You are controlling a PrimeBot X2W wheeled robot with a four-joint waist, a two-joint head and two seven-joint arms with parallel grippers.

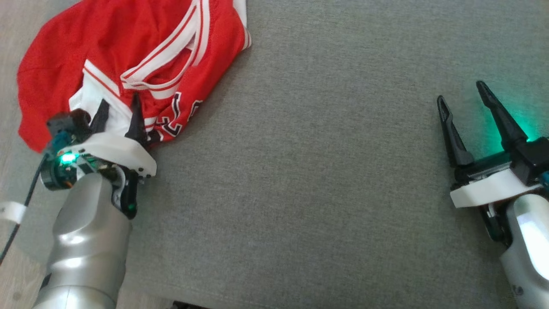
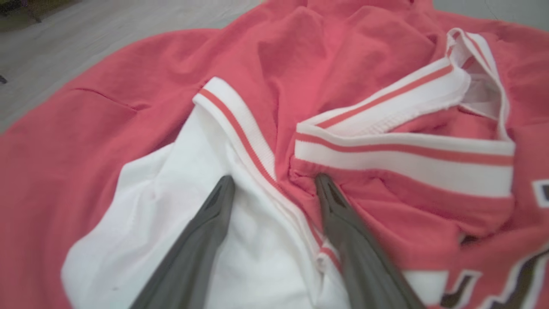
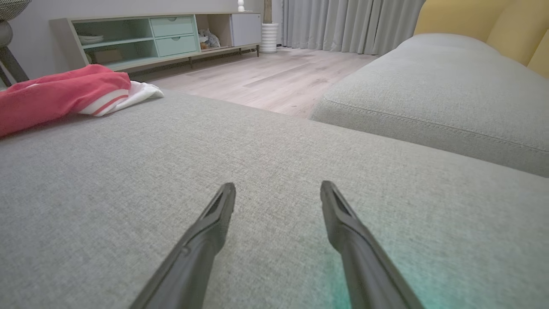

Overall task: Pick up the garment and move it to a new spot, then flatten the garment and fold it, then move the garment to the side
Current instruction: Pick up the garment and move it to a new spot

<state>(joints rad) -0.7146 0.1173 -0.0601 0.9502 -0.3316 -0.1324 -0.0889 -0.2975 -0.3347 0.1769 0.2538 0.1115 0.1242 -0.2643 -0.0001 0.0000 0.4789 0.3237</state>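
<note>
The garment (image 1: 128, 56) is a red jersey with white striped trim and dark lettering, lying crumpled at the far left of a grey cushion (image 1: 321, 171). My left gripper (image 1: 120, 105) is open over its near edge. In the left wrist view the garment (image 2: 300, 77) shows close up, and the left gripper (image 2: 274, 184) straddles a white-and-red trim band, one fingertip on white cloth, the other on red. My right gripper (image 1: 461, 92) is open at the far right above bare cushion. The right wrist view shows the right gripper (image 3: 278, 191) open and the garment (image 3: 64, 96) far off at the left.
Wood floor (image 1: 8, 193) shows past the cushion's left edge. In the right wrist view a second grey cushion (image 3: 450, 86) lies beyond a gap, with a yellow backrest (image 3: 493, 21), a low green cabinet (image 3: 150, 36) and curtains (image 3: 343, 23) farther away.
</note>
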